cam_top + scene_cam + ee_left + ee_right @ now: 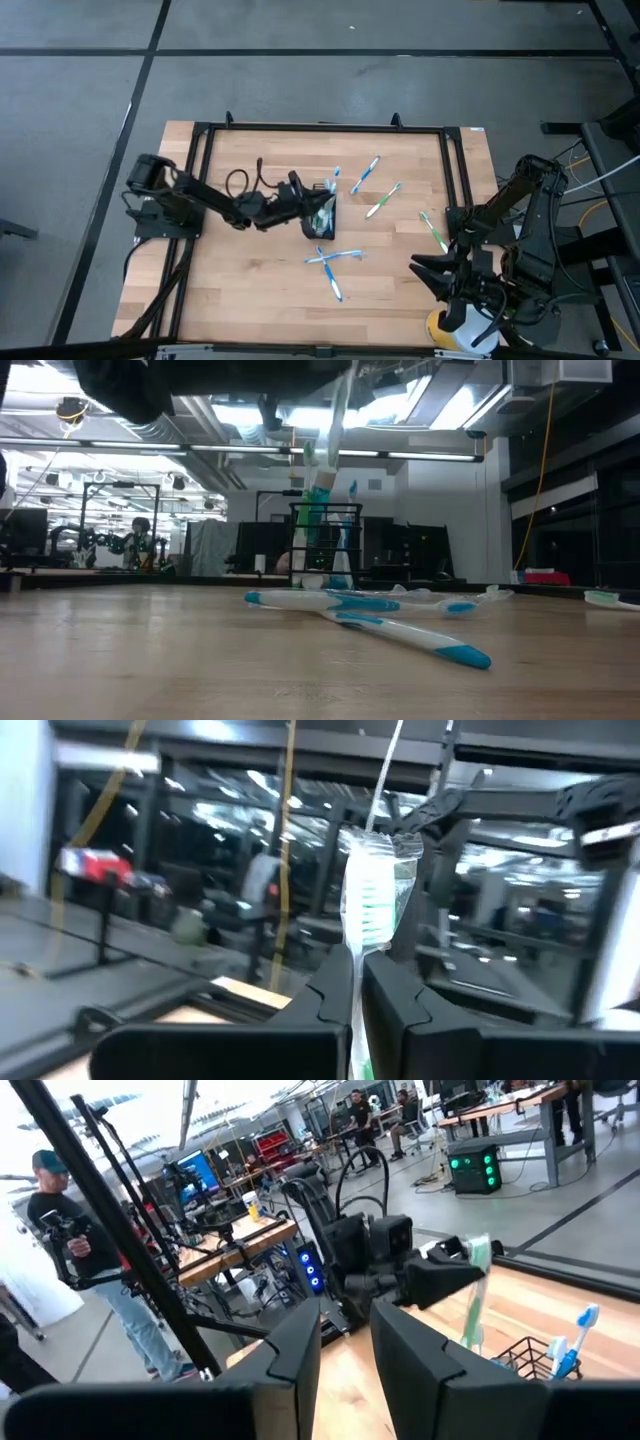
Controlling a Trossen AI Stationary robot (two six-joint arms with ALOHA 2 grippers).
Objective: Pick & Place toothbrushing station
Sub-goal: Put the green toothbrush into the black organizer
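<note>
The black mesh holder stands mid-table with brushes upright in it; it also shows in the low view and the right wrist view. My left gripper reaches in level from the table's left. It is shut on a green-white toothbrush that hangs upright over the holder. Several blue-white and green-white toothbrushes lie flat on the table around it. My right gripper hovers open near the table's right front corner, nothing between its fingers. My left gripper pinches the green-white toothbrush's handle just below the bristle head between its two fingers. The fingers come level from the table's left and lie across the brush. The brush stands about upright, head up, its lower end near the holder's rim; whether it touches, I cannot tell.
Two crossed blue-white brushes lie just in front of the holder, and others lie at the far right and right. A yellow-and-white cup sits under my right arm. A black frame borders the table. People stand in the room beyond.
</note>
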